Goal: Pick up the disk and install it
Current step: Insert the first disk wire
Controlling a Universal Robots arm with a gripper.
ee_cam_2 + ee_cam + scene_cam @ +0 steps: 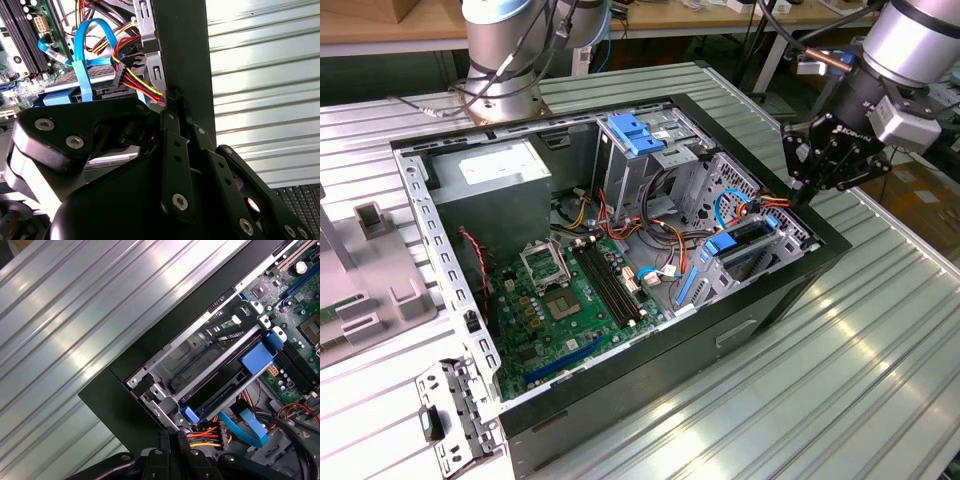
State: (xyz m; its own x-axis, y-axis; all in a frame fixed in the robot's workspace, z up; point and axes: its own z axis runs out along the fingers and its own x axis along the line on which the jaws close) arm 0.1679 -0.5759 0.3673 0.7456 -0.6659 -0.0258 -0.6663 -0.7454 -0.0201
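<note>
The disk point(748, 243) lies in its blue carrier inside the drive cage at the open computer case's corner on the exterior view's right. In the first wrist view the disk point(220, 390) sits in one slot of the cage, with the carrier's blue handle point(256, 360) at its end. My gripper point(798, 190) hangs just above the case wall beside that cage, and its black fingers point(172, 125) are closed on a power cable bundle. The fingertips hold the red, yellow and black power cable bundle point(137, 82) next to the blue data cable point(247, 422).
The black case point(750, 320) lies open on a ribbed metal table point(880, 380), with motherboard point(560, 300), power supply point(490, 185) and a blue bracket point(635, 130) atop the far cage. The arm's base point(505, 50) stands behind. Grey parts point(370, 270) and a metal bracket point(455, 415) lie at the exterior view's left.
</note>
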